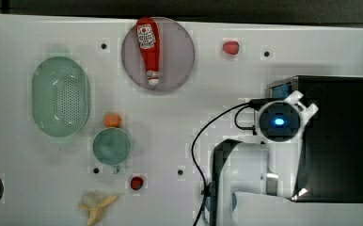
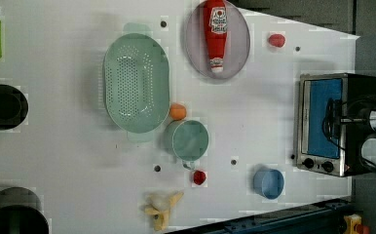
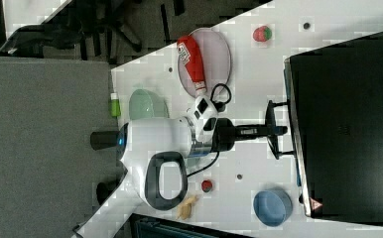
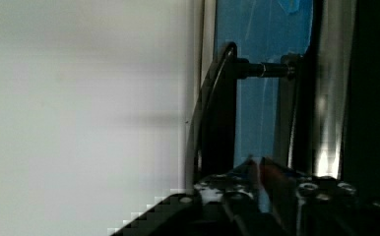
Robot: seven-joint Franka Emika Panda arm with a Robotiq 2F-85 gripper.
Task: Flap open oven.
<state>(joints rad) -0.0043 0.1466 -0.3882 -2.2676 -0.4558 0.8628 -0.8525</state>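
My gripper (image 3: 278,130) reaches straight at the oven (image 3: 346,129), which sits at the right view's right edge of the table (image 1: 184,141), its black top facing that camera. In the right view my fingers sit at the bar handle (image 3: 272,130), which stands off the door on two short posts. The jaws are narrow — nearly closed behind that bar, as far as I can see. In the wrist view the handle (image 4: 222,113) runs as a dark bar just in front of the blue glass door (image 4: 257,73), with one post joining it to the silver frame.

In the left view the oven (image 2: 329,124) shows its blue door (image 2: 325,117) shut flat against the frame, and two black knobs (image 2: 317,165) beside the glass.

Elsewhere on the table, well apart from the oven: a ketchup bottle (image 1: 149,49) lying on a plate (image 1: 179,54), a green colander (image 1: 61,96), a green cup (image 1: 112,146) with an orange ball (image 1: 113,120) just beside it, a banana (image 1: 97,205), and a blue bowl (image 2: 269,183) — that one near the oven's knob end.
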